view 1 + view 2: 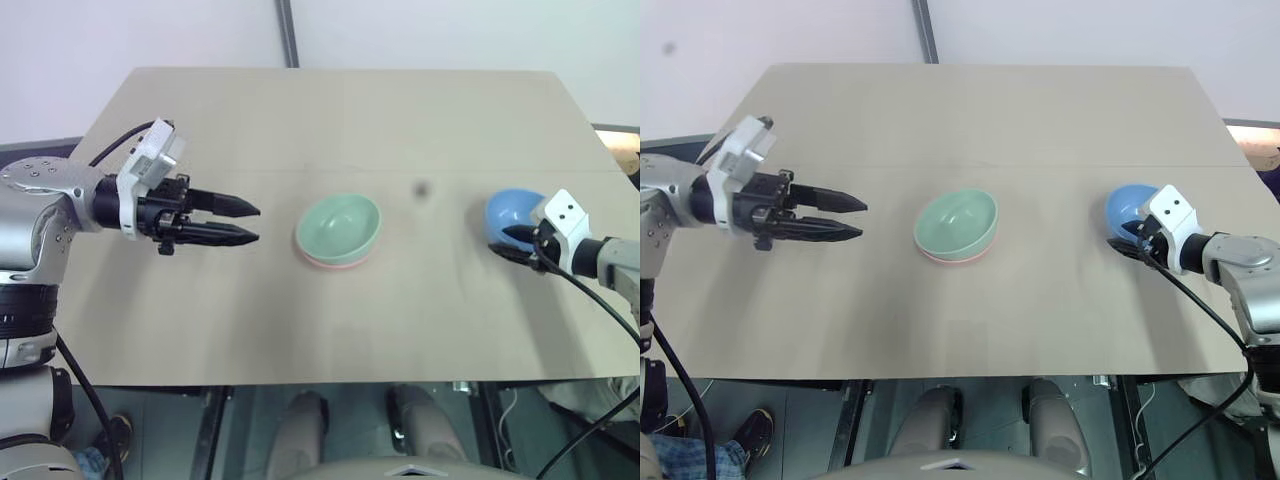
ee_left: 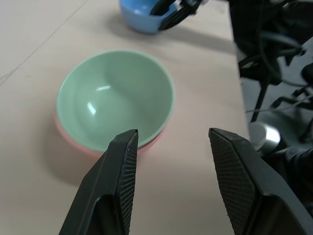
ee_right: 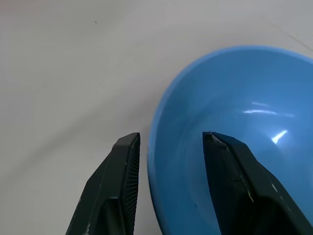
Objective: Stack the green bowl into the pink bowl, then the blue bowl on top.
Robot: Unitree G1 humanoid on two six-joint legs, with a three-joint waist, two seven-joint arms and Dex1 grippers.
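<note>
Silver arms, white wrist housings, black ribbed fingers (image 2: 124, 166), seemingly loose black cables.

My left gripper (image 1: 250, 222), with its two black fingers parted and nothing between them, points level toward my right. My right gripper (image 1: 506, 242) points inward to my left, fingers apart, one finger on each side of a rim.

Three bowls: one green bowl (image 1: 340, 225), one pink bowl (image 2: 73, 143), one blue bowl (image 1: 510, 212).

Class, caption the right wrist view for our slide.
Open right pincer straddling the rim of the blue bowl on the table.
</note>
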